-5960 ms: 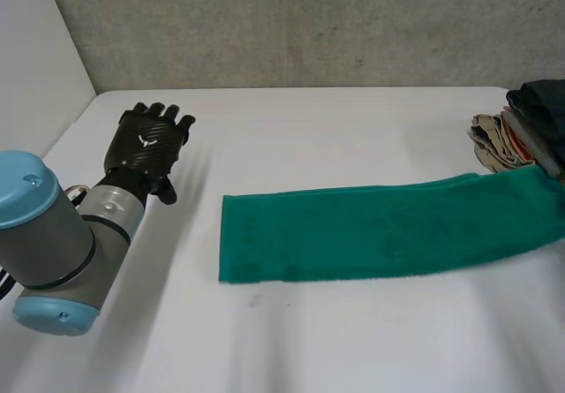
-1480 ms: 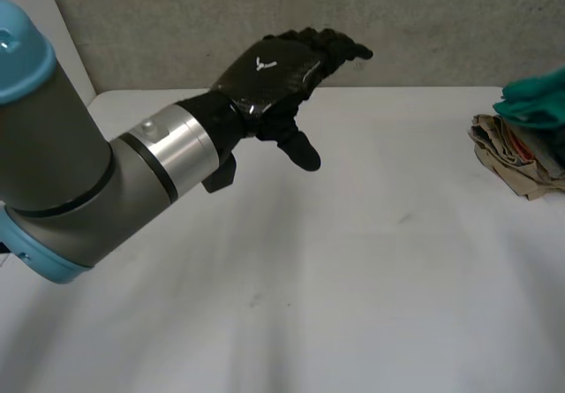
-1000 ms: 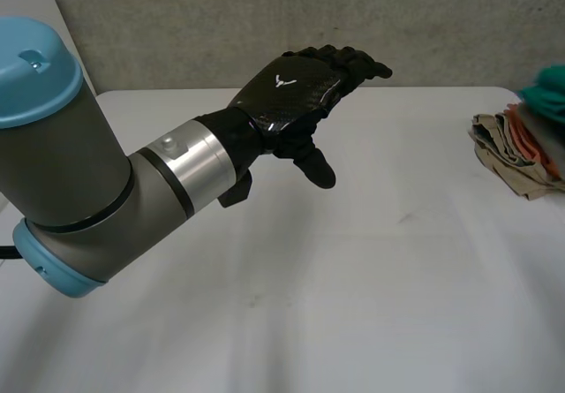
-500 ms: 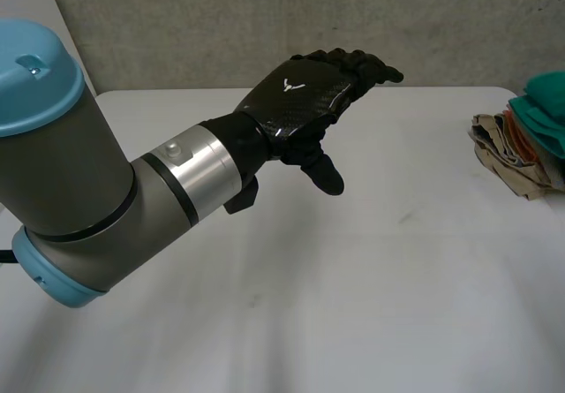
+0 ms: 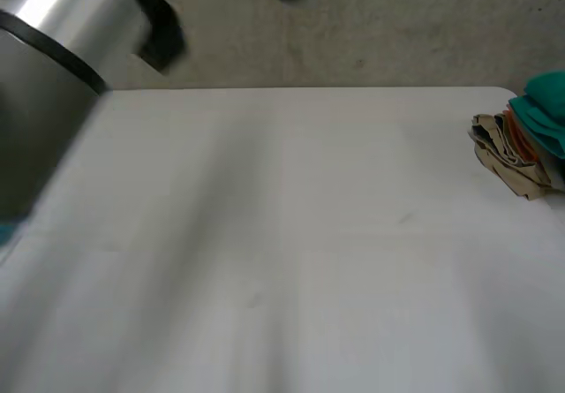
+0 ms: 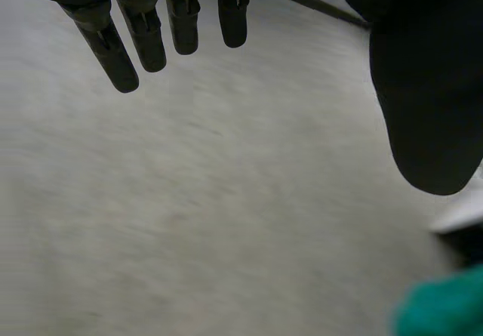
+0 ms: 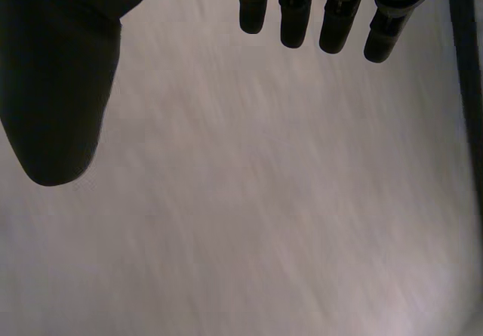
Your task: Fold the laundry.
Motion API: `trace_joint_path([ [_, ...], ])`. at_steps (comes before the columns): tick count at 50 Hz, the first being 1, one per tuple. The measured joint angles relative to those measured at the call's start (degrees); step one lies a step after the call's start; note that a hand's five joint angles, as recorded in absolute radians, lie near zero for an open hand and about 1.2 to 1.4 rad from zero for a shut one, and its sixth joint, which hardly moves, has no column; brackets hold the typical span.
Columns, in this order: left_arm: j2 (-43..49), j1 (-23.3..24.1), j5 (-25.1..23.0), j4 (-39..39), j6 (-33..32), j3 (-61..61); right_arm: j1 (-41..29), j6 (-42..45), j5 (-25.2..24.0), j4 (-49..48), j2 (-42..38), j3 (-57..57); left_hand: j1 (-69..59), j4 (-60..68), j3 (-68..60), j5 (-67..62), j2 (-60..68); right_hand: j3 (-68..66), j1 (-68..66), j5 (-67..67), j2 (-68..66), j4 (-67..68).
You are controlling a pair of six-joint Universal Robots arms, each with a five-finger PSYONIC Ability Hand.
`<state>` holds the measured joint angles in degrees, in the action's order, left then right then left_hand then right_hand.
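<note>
Left hand (image 6: pixel 426 109) and right hand (image 7: pixel 60 87) spread, empty, above table (image 7: pixel 264 200). Green towel (image 6: pixel 445 309) beyond left thumb tops pile (image 5: pixel 508 156); best to pinch just one next piece.

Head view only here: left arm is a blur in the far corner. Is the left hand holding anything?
Observer: No. In the left wrist view the black left hand is empty, with its fingers straight and spread from the thumb.
Operator: Right hand?
Observer: In the right wrist view the black right hand is open too, fingers straight, nothing in it.
Operator: Anything close to the left hand?
Observer: A patch of green cloth lies beyond the left thumb tip, apart from it, not touched.
</note>
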<state>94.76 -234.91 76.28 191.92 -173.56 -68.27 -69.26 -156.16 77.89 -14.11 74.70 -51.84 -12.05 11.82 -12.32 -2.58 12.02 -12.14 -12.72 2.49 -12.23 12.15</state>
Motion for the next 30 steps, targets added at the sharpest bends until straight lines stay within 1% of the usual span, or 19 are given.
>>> trace_joint_path([
  [1, -0.84, -1.6, 1.95, 0.28, 0.14, 0.34, -2.76, -0.77, -1.79, -2.25, 1.97, -2.95, 0.0, 0.0, 0.0, 0.0, 0.0, 0.0, 0.0, 0.0, 0.0, 0.0],
  [2, -1.08, -2.17, 2.51, 0.32, 0.16, 0.41, -3.61, -0.98, -2.42, -2.91, 2.57, -4.0, -0.02, 0.0, 0.0, 0.0, 0.0, 0.0, 0.0, 0.0, 0.0, 0.0],
  [4, -2.2, -6.14, 5.43, 0.17, -0.06, 0.52, -8.44, -1.8, -6.15, -6.25, 5.47, -9.91, -0.03, 0.0, 0.0, 0.0, 0.0, 0.0, 0.0, 0.01, 0.16, -0.01],
  [5, -2.72, -9.4, 7.01, -0.44, -0.62, 0.34, -12.14, -2.07, -8.79, -8.41, 7.21, -14.4, 0.0, 0.0, 0.0, 0.0, 0.0, 0.01, 0.0, 0.0, 0.21, -0.01],
  [6, -2.98, -11.61, 7.82, -1.02, -1.17, 0.13, -14.44, -2.15, -10.32, -9.54, 8.1, -17.09, 0.0, 0.0, 0.0, 0.0, 0.0, 0.01, 0.01, 0.0, 0.21, -0.02],
  [7, -3.07, -12.61, 8.13, -1.32, -1.47, 0.01, -15.46, -2.16, -10.93, -10.0, 8.44, -18.26, 0.0, -0.04, 0.0, 0.0, 0.0, 0.01, 0.01, 0.01, 0.21, -0.02],
  [10, -3.19, -21.71, 10.05, -4.88, -5.73, -1.45, -23.9, -2.0, -14.83, -12.65, 10.35, -27.62, 0.0, -0.07, 0.01, 0.0, -0.08, 0.01, 0.01, 0.0, 0.22, -0.02],
  [12, -2.62, -26.08, 10.46, -7.01, -8.99, -2.54, -27.55, -1.81, -15.77, -13.01, 10.64, -31.6, 0.0, -0.09, 0.01, 0.0, -0.11, 0.01, 0.01, 0.0, 0.22, -0.02],
  [13, -2.34, -27.15, 10.51, -7.58, -9.95, -2.89, -28.41, -1.75, -15.88, -12.99, 10.66, -32.55, 0.0, -0.09, 0.01, 0.0, -0.11, 0.01, 0.01, 0.0, 0.22, -0.02],
  [14, -1.04, -30.43, 10.6, -9.44, -13.33, -4.2, -30.81, -1.58, -15.97, -12.5, 10.59, -35.34, 0.0, -0.09, 0.01, 0.0, -0.11, 0.01, 0.01, 0.0, 0.22, -0.02],
  [15, -1.04, -30.43, 10.6, -9.44, -13.33, -4.2, -30.81, -1.58, -15.97, -12.5, 10.59, -35.34, 0.0, -0.09, 0.01, 0.0, -0.11, 0.01, 0.01, 0.0, 0.22, -0.02],
  [16, 0.97, -33.67, 10.53, -11.4, -17.47, -5.92, -32.82, -1.4, -15.62, -11.42, 10.31, -37.82, 0.0, -0.1, 0.23, 0.0, -0.16, 0.01, 0.01, 0.0, 0.22, -0.02],
  [19, 3.85, -36.58, 10.45, -13.38, -22.29, -8.4, -34.23, -1.25, -14.64, -9.38, 9.41, -39.71, 0.0, -0.09, 0.23, 0.0, -0.2, 0.01, 0.01, 0.0, 0.22, -0.02],
  [21, 6.95, -38.97, 10.28, -14.79, -27.0, -11.62, -34.9, -1.19, -12.97, -6.7, 7.67, -40.53, 0.0, -0.1, 0.23, 0.0, -0.21, 0.01, 0.01, 0.0, 0.22, -0.02],
  [23, 9.09, -40.57, 10.12, -15.32, -30.09, -14.33, -35.06, -1.17, -11.58, -4.89, 6.07, -40.63, 0.0, -0.1, 0.23, 0.0, -0.2, 0.01, 0.01, 0.0, 0.22, -0.02],
  [26, 11.36, -42.5, 9.93, -15.08, -33.03, -17.67, -35.08, -1.16, -9.89, -3.29, 4.21, -40.42, 0.0, -0.1, 0.23, 0.0, -0.21, 0.01, 0.01, 0.0, 0.22, -0.02],
  [30, 13.41, -44.55, 9.79, -13.46, -34.72, -20.74, -34.96, -1.16, -8.6, -2.54, 2.92, -40.07, 0.0, -0.1, 0.23, 0.0, -0.21, 0.01, 0.01, 0.0, 0.22, -0.02],
])
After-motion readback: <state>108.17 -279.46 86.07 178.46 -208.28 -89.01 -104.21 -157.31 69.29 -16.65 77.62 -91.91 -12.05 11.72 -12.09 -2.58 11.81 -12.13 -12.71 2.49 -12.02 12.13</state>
